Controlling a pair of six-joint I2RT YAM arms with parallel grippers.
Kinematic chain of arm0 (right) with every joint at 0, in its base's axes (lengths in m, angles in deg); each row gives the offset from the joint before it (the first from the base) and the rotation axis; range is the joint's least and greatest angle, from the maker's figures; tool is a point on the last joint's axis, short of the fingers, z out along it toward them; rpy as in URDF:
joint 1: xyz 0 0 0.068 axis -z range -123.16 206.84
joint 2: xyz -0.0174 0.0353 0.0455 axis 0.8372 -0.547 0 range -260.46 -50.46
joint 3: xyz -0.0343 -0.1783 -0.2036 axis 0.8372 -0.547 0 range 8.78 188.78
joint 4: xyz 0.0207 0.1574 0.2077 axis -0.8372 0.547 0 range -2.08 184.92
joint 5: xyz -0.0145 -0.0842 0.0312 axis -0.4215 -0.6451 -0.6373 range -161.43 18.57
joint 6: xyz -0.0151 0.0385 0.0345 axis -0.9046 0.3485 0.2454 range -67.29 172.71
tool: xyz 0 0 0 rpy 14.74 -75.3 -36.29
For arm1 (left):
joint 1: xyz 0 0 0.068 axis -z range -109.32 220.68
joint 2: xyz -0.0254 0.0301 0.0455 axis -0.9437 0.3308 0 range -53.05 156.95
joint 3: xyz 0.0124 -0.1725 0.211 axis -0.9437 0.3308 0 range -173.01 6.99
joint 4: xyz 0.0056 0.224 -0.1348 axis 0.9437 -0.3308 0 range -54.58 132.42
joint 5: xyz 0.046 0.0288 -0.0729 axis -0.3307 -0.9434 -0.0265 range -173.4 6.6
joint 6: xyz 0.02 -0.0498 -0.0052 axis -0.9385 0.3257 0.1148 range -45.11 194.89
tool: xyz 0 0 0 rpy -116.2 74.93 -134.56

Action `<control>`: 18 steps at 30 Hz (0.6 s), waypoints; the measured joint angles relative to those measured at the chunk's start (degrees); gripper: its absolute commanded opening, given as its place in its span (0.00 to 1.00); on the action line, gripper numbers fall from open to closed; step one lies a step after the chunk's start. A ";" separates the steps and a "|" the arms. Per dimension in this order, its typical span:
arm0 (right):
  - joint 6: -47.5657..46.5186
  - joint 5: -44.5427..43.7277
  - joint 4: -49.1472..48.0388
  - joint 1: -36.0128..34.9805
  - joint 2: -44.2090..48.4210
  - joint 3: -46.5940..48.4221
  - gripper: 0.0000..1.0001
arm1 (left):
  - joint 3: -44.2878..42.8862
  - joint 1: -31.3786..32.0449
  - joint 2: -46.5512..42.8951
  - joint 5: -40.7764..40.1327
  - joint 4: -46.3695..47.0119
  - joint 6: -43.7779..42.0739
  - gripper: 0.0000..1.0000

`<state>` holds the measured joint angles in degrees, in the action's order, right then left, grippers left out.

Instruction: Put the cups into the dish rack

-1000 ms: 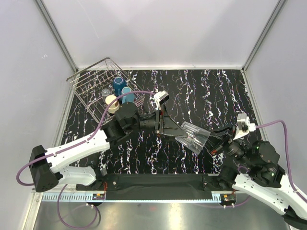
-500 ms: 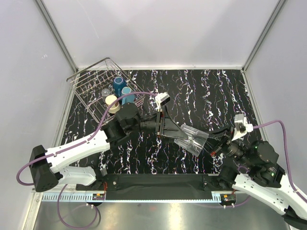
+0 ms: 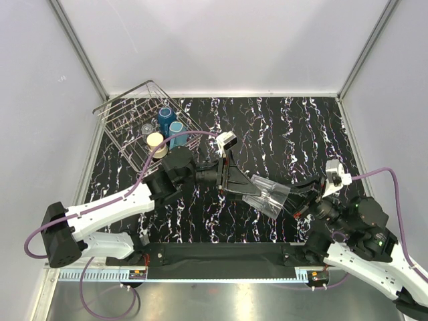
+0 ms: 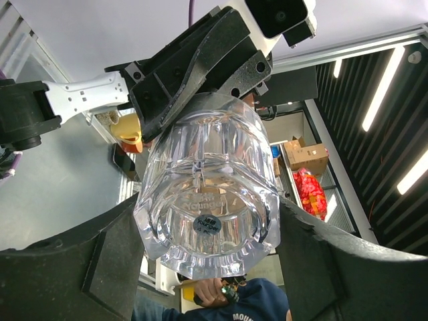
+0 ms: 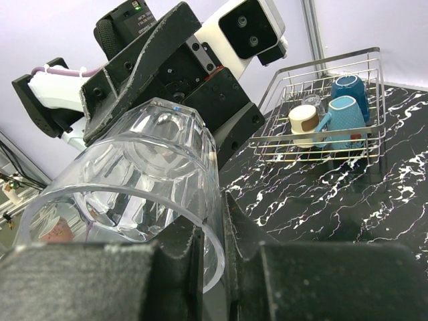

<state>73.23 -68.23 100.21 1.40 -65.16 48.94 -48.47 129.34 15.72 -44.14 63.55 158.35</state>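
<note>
Top external view: the clear glass tumbler [image 3: 267,196] hangs above the desk [image 3: 301,134], well apart from the dish rack [image 3: 124,114]. My right end effector [image 3: 293,201] stays clamped on its rim. The left end effector [image 3: 247,189] still straddles its base; whether it grips, I cannot tell. Handover looks imminent.

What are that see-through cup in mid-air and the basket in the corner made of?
Clear faceted tumbler: looks like thick glass, glossy, with sharp highlights on its facets; hard clear plastic cannot be ruled out. Silver wire basket: thin metal rods, shiny, probably steel or chrome-plated.
</note>
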 measured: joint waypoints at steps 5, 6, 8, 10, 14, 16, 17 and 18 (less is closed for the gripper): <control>-0.13 -0.57 1.79 0.00 -0.07 0.46 0.64 | 0.04 0.00 0.17 0.00 0.55 0.48 0.00; -0.17 -0.83 2.56 0.00 -0.09 0.46 0.74 | 0.04 -0.02 0.17 0.00 0.48 0.39 0.00; -0.04 -2.21 4.28 0.00 -0.07 0.50 0.79 | 0.04 -0.28 0.13 0.04 -0.37 -0.04 0.00; 0.02 -3.45 6.01 0.00 0.20 0.57 0.82 | 0.04 -1.05 -0.24 0.04 -2.19 -0.92 0.00; 0.37 -5.77 9.94 0.00 2.23 0.66 0.89 | -0.24 -4.04 -2.47 -0.28 -9.25 -4.94 0.00; 0.70 -7.45 11.78 0.00 4.02 0.76 0.90 | -1.57 -6.01 -3.58 -1.09 -16.11 -8.79 0.00; 0.94 -8.70 12.72 0.00 5.03 0.92 0.89 | -2.56 -7.17 -4.04 -1.66 -20.00 -10.82 0.00; 1.44 -9.99 13.66 -0.02 5.79 1.16 0.89 | -3.67 -8.59 -4.52 -2.27 -23.93 -13.22 0.00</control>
<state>74.67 -78.21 113.87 1.38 -59.36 50.10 -52.14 120.75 11.20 -46.41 39.61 145.13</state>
